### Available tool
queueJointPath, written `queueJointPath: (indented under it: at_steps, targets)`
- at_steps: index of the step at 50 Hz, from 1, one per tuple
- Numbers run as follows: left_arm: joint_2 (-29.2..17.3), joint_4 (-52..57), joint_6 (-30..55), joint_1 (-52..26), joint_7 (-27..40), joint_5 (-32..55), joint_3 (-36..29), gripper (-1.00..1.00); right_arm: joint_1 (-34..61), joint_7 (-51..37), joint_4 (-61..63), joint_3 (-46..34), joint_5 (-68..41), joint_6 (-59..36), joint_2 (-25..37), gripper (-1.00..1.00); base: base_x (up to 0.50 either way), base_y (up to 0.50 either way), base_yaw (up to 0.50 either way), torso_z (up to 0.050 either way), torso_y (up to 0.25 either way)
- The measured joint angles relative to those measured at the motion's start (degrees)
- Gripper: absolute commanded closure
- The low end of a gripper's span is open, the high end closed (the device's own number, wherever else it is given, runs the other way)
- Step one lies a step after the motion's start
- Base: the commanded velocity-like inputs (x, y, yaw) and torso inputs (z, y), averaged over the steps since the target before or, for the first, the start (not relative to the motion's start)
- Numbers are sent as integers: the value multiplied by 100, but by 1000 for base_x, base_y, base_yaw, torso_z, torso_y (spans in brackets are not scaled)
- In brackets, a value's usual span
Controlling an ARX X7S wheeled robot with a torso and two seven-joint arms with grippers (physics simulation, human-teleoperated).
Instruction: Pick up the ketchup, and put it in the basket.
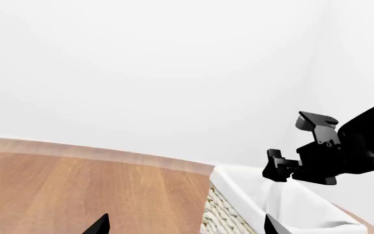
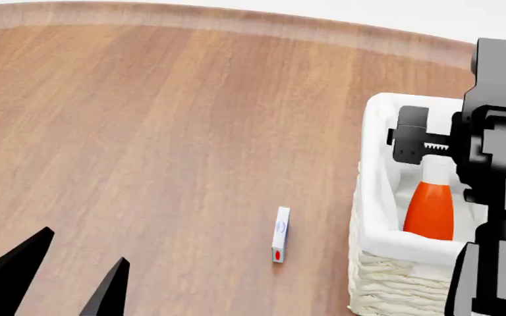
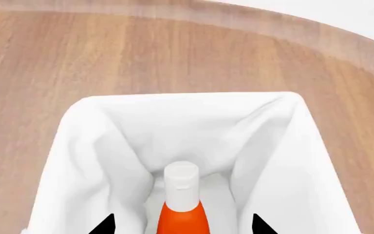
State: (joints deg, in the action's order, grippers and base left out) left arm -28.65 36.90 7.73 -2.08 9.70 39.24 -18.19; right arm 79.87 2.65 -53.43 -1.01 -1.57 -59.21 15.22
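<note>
Left wrist view: the right gripper (image 1: pixel 284 165) hangs over the basket (image 1: pixel 239 195). Head view: the ketchup (image 2: pixel 431 207) stands in the basket beside a small box (image 2: pixel 281 244) on the table (image 2: pixel 147 131); the left gripper (image 2: pixel 68 273) is spread. Right wrist view: fingertips (image 3: pixel 102 225) flank the bottle, seemingly apart from it.

Wood-grain table (image 2: pixel 147 118), lighter band along far edge. 2 things rest on it: cream wicker basket (image 2: pixel 394 280) w/ white cloth liner at the right, and 1 small white box (image 2: pixel 281 243) lying flat just left of the basket.
</note>
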Motion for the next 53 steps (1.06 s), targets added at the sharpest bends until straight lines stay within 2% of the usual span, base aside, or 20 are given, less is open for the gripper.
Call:
queueJointPath:
  at_steps: [11, 24, 36, 53]
  targets:
    - [-70, 219, 49, 11, 86, 50, 20, -100, -864, -327, 2282, 277, 44, -513, 4, -100, 0, 0, 0, 0, 0]
    - [-150, 476, 115, 12, 193, 87, 32, -100, -1916, -481, 4806, 283, 121, -440, 14, -100, 0, 0, 0, 0, 0]
    - [-197, 614, 136, 9, 250, 112, 41, -100, -2920, -619, 6318, 139, 181, 425, -68, -100, 0, 0, 0, 0, 0]
    - [-190, 690, 203, -37, 618, -315, 111, -100, -4255, -852, 7563, 56, 215, 1538, -197, -100, 0, 0, 0, 0, 0]
